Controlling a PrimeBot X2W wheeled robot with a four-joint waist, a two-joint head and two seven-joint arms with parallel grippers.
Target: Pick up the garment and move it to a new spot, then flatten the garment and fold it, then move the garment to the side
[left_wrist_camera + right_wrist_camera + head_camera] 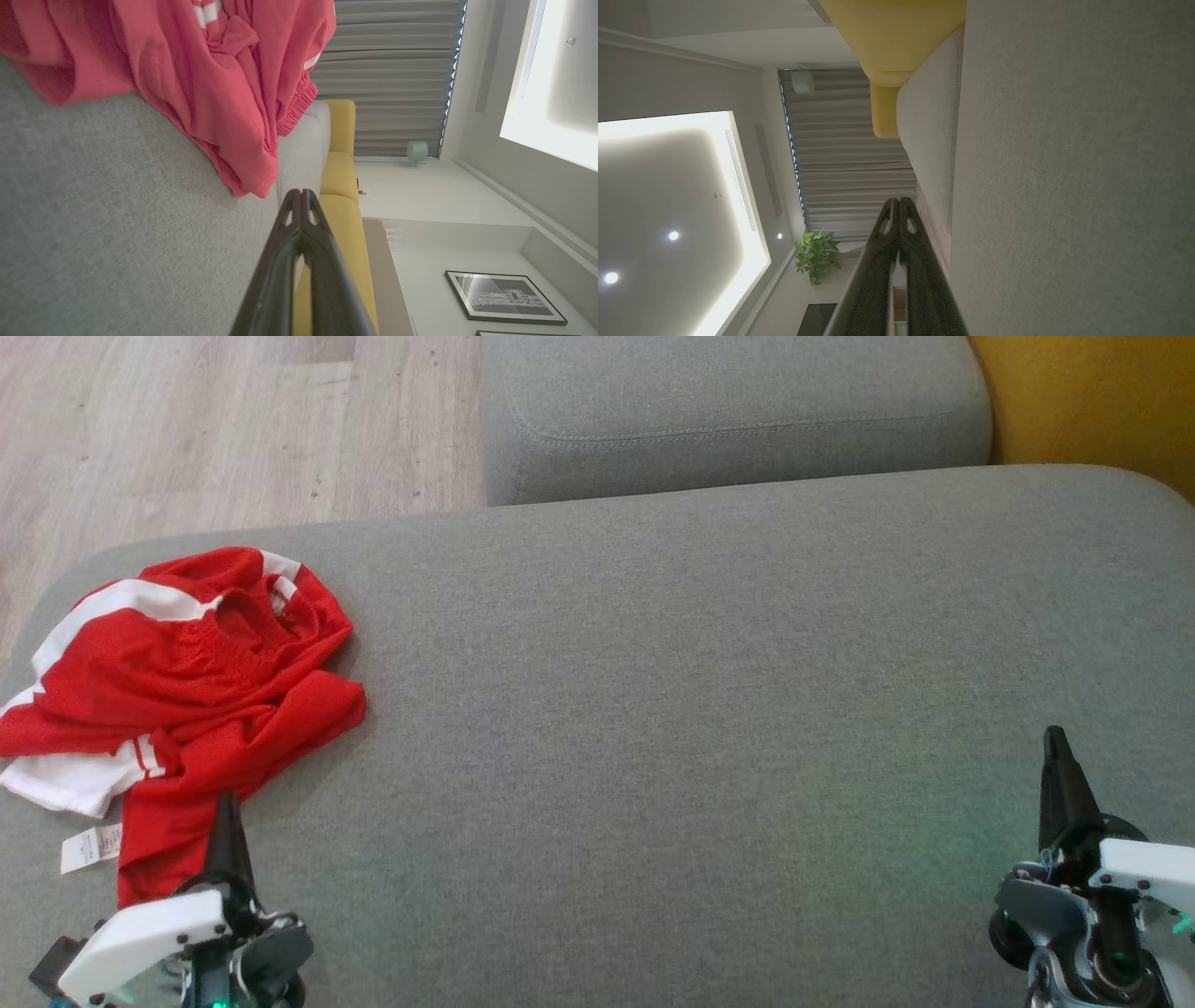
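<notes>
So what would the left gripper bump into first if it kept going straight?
Probably the red garment: the shut left gripper points at its near edge on the grey cushion. Depth is unclear, so it might just skim past.

The garment (pixel 196 681) is thin red cloth with a fine mesh weave and white panels, matt and creased. Its label (pixel 91 847) looks papery. The cushion (pixel 700 709) is coarse grey woven cloth, matt. The far floor (pixel 187 429) is pale wood grain. The left gripper (pixel 227 803) and right gripper (pixel 1055 739) have dark, faintly glossy fingers and smooth white shells.
</notes>
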